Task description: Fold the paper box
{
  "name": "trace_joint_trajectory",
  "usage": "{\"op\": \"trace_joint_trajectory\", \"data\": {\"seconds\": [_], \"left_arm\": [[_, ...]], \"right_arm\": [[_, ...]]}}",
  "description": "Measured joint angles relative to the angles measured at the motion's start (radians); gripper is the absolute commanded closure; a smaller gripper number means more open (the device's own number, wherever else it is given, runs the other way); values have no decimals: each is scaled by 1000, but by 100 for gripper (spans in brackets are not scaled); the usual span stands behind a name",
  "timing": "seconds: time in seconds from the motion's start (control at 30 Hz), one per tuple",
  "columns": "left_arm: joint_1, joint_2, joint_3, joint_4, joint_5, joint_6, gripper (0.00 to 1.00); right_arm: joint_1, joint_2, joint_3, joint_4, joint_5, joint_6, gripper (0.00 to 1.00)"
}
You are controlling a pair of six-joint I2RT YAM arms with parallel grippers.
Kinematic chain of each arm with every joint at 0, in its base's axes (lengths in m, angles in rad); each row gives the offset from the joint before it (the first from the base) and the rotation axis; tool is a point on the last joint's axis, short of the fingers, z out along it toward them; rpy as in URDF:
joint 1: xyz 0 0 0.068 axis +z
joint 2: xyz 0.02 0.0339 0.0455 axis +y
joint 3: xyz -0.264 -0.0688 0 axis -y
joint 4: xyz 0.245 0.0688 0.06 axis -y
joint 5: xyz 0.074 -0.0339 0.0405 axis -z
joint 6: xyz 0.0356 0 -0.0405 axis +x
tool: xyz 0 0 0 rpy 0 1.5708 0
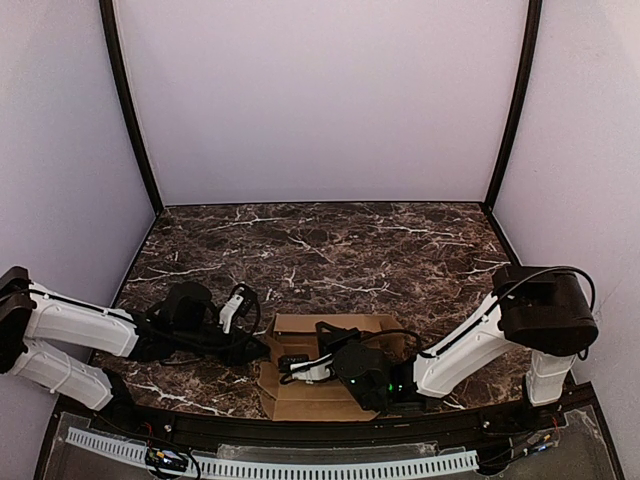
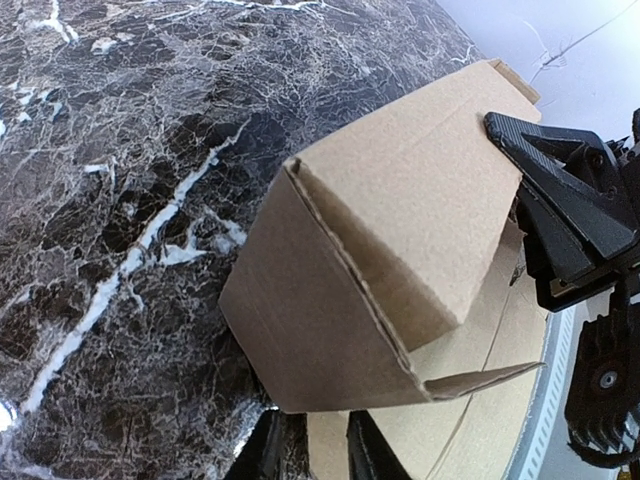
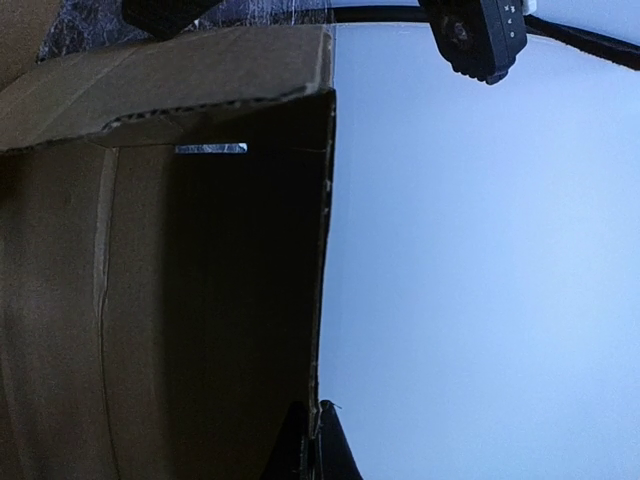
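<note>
The paper box (image 1: 300, 400) is brown cardboard, partly folded, lying at the near edge between my two arms. In the left wrist view the box (image 2: 400, 210) has one wall raised over a flat panel. My left gripper (image 2: 318, 440) sits low at that wall's base, with its fingers a little apart and flat cardboard showing in the gap; the tips are hidden under the wall. In the top view it (image 1: 255, 345) is at the box's left side. My right gripper (image 3: 318, 432) is shut on the thin edge of a raised cardboard wall (image 3: 180, 300). It (image 1: 300, 365) reaches over the box from the right.
The dark marble table (image 1: 330, 250) is enclosed by pale walls with black corner posts (image 1: 130, 110). A ribbed white strip (image 1: 300, 468) runs along the near edge below the arm bases. The right arm's black finger (image 2: 550, 190) rests on the box's upper panel.
</note>
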Motion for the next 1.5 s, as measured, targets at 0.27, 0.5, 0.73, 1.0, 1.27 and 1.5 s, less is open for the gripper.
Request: {"op": "trace_joint_trajectory", "data": {"seconds": [0.27,0.5,0.73,1.0,1.27,1.5], "left_arm": [[-16,21,14,5,-20,24,73],[-37,72,63,4,-40,45,63],[-79,101,89,5,-95,59,55],[-144,149,113,14,-204,61,50],[-195,163,124,31,-368,55,49],[-212,188,124,74,-438,53,54]], "right_arm": [[0,-3,0,-13,5,24,100],[2,-6,0,-30,17,40,100],[3,-11,0,-43,19,63,100],[6,-13,2,-54,20,84,100],[8,-25,4,-82,23,113,100],[13,-31,12,-114,38,153,100]]}}
